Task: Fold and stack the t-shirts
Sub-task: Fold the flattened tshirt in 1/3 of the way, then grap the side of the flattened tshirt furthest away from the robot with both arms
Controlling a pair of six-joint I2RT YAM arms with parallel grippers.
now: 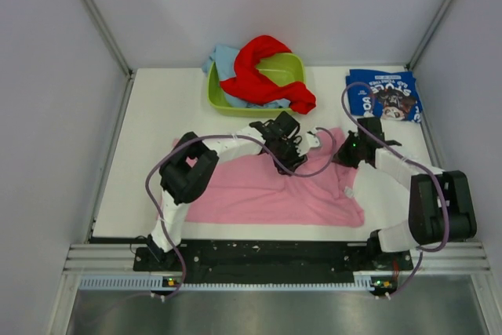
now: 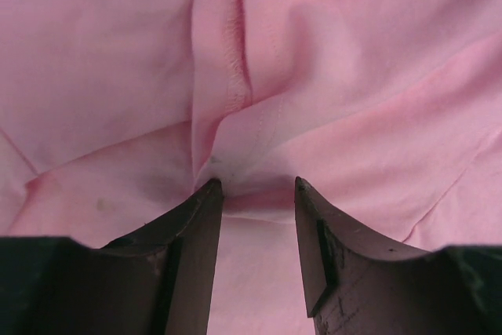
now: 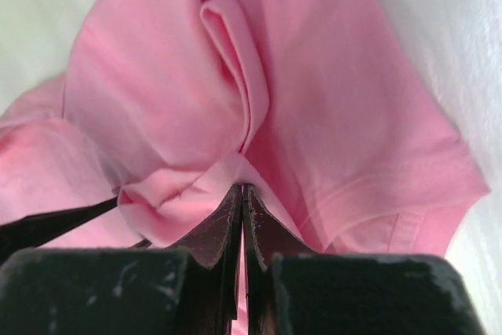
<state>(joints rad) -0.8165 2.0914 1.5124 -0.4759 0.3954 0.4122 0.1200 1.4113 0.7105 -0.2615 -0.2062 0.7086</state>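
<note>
A plain pink t-shirt (image 1: pixel 259 190) lies spread on the white table in front of both arms. My left gripper (image 1: pixel 293 162) is down on its upper middle. In the left wrist view the left gripper (image 2: pixel 257 186) is open, with a ridge of pink cloth (image 2: pixel 353 76) bunched at its tips. My right gripper (image 1: pixel 343 154) is at the shirt's upper right corner. In the right wrist view the right gripper (image 3: pixel 243 187) is shut on a fold of the pink shirt (image 3: pixel 337 100). A folded navy t-shirt (image 1: pixel 384 96) with white lettering lies at the back right.
A lime green tub (image 1: pixel 292 64) stands at the back centre. A red t-shirt (image 1: pixel 263 76) and a light blue one (image 1: pixel 222 59) hang over its rim. Grey walls close in the table on the left, back and right.
</note>
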